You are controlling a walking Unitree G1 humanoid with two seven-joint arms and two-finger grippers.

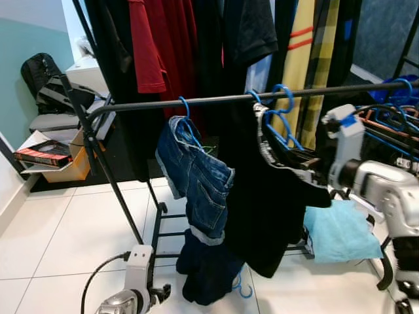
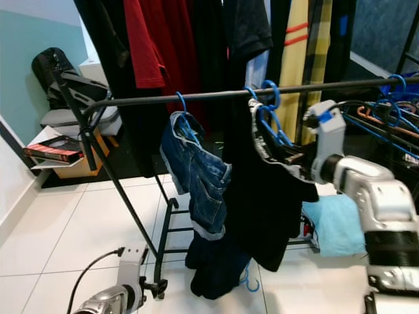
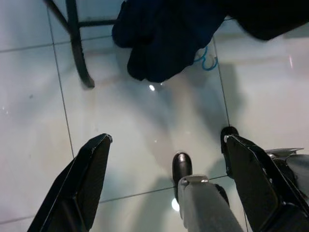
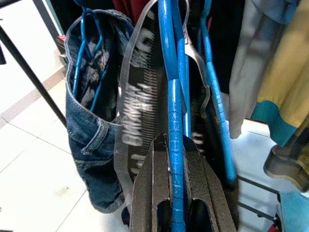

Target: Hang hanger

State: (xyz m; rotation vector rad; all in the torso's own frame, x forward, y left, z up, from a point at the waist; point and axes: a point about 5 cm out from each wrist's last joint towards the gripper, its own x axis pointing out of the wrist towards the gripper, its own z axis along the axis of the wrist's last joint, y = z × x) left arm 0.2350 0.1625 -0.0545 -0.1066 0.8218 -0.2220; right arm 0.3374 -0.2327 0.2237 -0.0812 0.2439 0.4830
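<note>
Left pincer (image 3: 166, 183): low beside the rack foot, fingers (image 3: 82, 179) spread wide apart over white floor (image 3: 29, 96) tiles, holding and touching nothing. A dark cloth heap (image 3: 164, 38) lies on the floor ahead of it, with a small blue hook (image 3: 208, 60) at its edge.

Books (image 1: 42, 154): red-and-black stack on a cardboard box at far left; titles too small to read.

Rack (image 1: 216, 100): black rail running across, slanted black leg at left. Upper garments behind it, red shirt (image 1: 147, 46) and yellow striped cloth (image 1: 308, 59), are cut off at the top.

Jeans (image 1: 196, 176): blue denim, draped on a blue hanger hooked over the rail, left of centre.

Hanger (image 4: 174, 121): blue, hook over the rail right of centre, beside further blue hooks. It carries a black garment (image 1: 268, 209) with a grey waistband (image 4: 140, 111) printed in pale letters; the lettering is blurred and unreadable.

Right pincer (image 4: 174, 193): raised at rail height, closed tight on the blue hanger's bar, which runs between the two fingers (image 4: 149, 183). From the head views the fingertips are hidden behind the black garment.

Blue cloth (image 1: 340, 232): light blue, low down under the right arm, partly covered by it.

Far right: more blue and orange hangers (image 1: 393, 121) on a second rail, cut off by the edge.
</note>
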